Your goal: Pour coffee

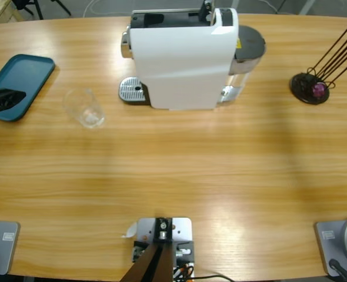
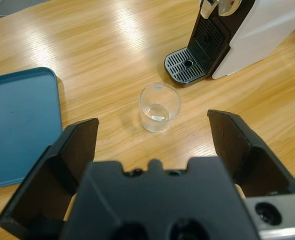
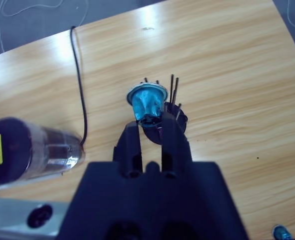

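The left gripper (image 2: 152,135) is hanging wide open and empty, the glass (image 2: 159,107) at twelve o'clock. The right gripper (image 3: 151,131) is pinching a blue capsule (image 3: 147,102).

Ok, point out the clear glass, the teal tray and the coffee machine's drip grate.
clear glass (image 2: 159,107), left wrist view, on its inner wall.
teal tray (image 2: 22,125), left wrist view, on its bare flat floor.
drip grate (image 2: 186,65), left wrist view, on the slotted metal top.

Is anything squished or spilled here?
Yes. The blue capsule pinched between the fingers of the right gripper looks crumpled and dented, not smooth. Nothing looks spilled: the glass stands upright beside the coffee machine.
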You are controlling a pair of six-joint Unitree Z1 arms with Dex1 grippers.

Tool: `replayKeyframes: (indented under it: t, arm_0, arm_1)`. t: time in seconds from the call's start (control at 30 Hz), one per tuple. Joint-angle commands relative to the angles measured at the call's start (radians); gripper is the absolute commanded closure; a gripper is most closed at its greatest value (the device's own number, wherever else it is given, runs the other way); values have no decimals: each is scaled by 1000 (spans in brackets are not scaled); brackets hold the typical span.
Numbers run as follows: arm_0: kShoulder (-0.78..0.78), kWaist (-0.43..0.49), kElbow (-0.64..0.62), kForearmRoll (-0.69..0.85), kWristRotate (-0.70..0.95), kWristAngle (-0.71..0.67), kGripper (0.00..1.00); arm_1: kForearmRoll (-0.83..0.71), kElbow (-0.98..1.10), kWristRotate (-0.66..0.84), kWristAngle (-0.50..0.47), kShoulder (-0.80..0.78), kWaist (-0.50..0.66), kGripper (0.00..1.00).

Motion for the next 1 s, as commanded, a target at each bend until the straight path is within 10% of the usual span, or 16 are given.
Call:
replayKeyframes:
  t: [0.03, 0.33, 1.0]
  arm_0:
    - [21, 6, 34, -12, -7, -9, 59]
    - [24, 6, 35, -21, -6, -17, 59]
    - [18, 6, 41, -24, -6, -21, 59]
  arm_1:
    - [102, 6, -193, -27, -45, 317, 986]
    - [106, -43, -672, 264, -68, 719, 1000]
    - [121, -677, -856, 393, 595, 729, 1000]
